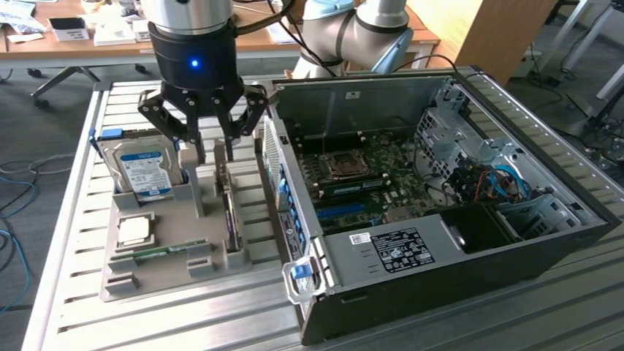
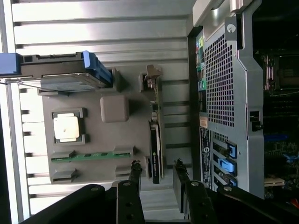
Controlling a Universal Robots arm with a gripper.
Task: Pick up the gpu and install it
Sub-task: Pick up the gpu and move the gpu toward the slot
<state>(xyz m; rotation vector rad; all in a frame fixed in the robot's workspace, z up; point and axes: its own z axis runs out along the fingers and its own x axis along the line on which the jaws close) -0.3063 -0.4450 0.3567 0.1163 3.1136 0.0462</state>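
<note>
A slatted aluminium counter (image 1: 58, 248) carries a black metal computer case (image 1: 429, 292) lying open on its side. At nine o'clock from the case in the exterior view sits a grey moulded parts tray (image 1: 171, 223). The black-fingered tool (image 1: 216, 148) hangs over the tray, spread open and gripping nothing. Its fingers flank one end of the thin flat dark gpu (image 1: 230, 212), which stands on edge in a slot along the tray's three o'clock side, just beside the case. The card is probably light and stiff but fragile. A pinch across its flat faces near the upper edge looks safest, clear of the lower contact edge.
</note>
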